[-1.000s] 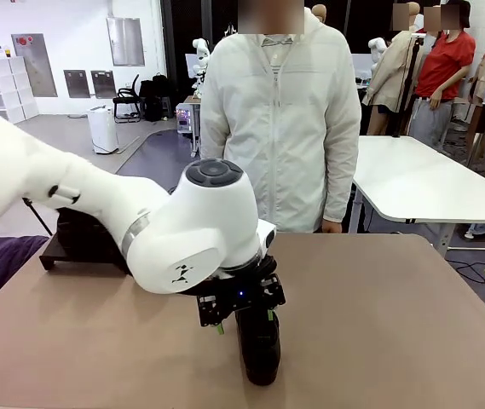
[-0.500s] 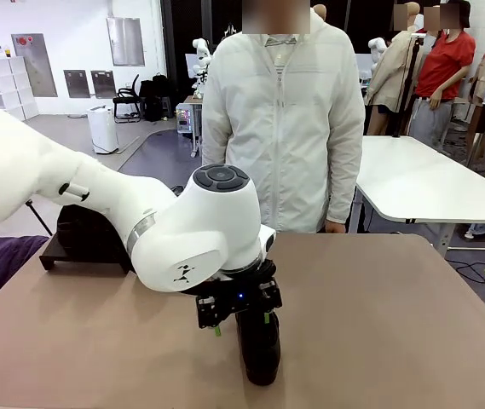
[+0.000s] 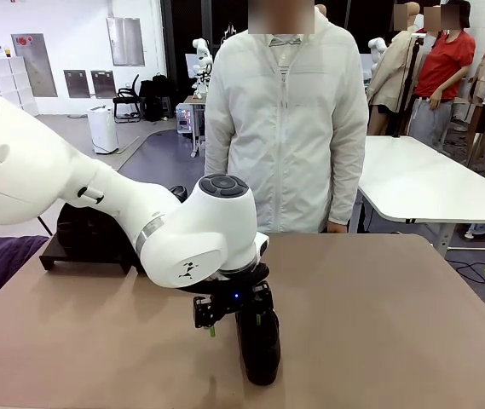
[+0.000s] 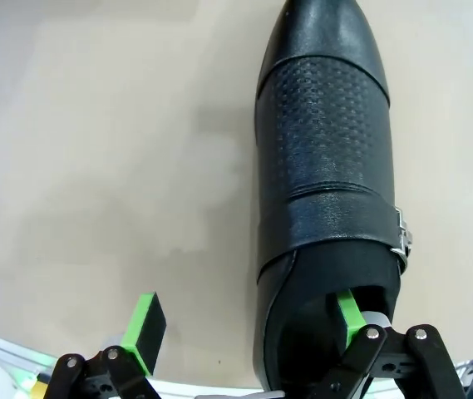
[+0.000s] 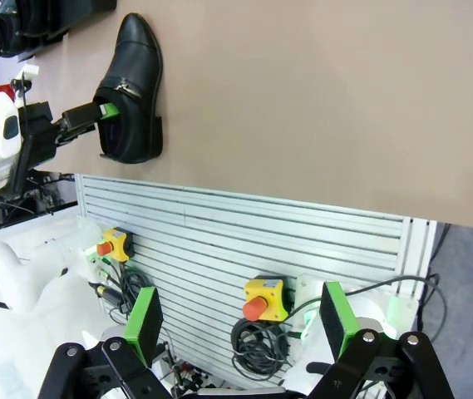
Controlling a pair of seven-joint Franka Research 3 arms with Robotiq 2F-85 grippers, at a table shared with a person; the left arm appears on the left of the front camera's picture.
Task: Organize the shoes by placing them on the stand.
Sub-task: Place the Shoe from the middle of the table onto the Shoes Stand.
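Your left hand (image 3: 235, 322) is lowered over a black shoe (image 3: 259, 345) that lies near the front edge of the tabletop (image 3: 378, 315), its heel toward you in the front view. In the left wrist view, the left hand (image 4: 246, 317) stands spread wide and straddles one side wall of the shoe (image 4: 323, 191) at the heel end. One green finger pad (image 4: 348, 316) sits inside the shoe's opening; the other pad (image 4: 146, 326) hangs outside, apart from the leather, above bare tabletop (image 4: 95, 166). The pads do not yet pinch the wall. The shoe's toe points away from the wrist, and a small metal buckle (image 4: 401, 241) shows on its strap. At the far left of the tabletop, you see a black stand (image 3: 89, 247) partly hidden behind the arm. Your right hand (image 5: 240, 320) is spread and empty, held off the tabletop's front edge, well apart from the shoe (image 5: 130, 87). A person (image 3: 285, 119) in a white jacket stands at the far side.
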